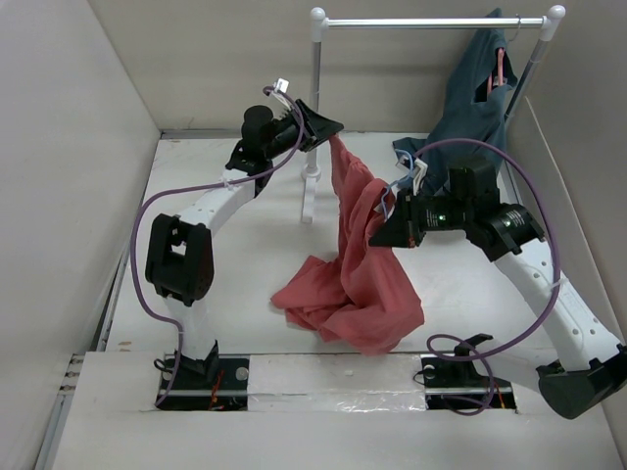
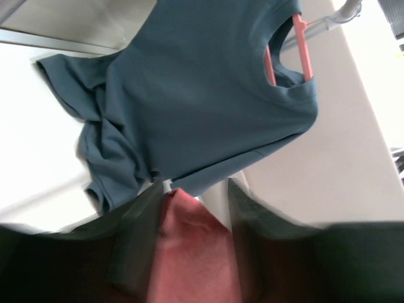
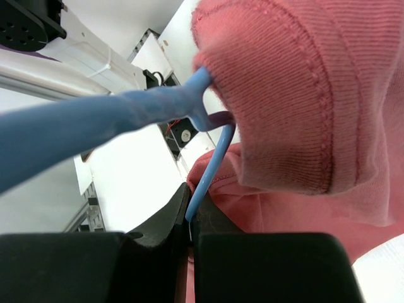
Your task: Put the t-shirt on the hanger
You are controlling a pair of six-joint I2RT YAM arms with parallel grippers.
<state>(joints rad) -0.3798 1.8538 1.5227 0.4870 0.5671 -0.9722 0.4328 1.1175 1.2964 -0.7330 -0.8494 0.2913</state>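
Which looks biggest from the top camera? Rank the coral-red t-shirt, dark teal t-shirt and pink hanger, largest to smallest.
1. coral-red t-shirt: looks slightly largest, but it lies nearer the camera than the teal one, so this is unsure.
2. dark teal t-shirt.
3. pink hanger: only a sliver shows.

- No legible text, label, brand, number or sign in any view.
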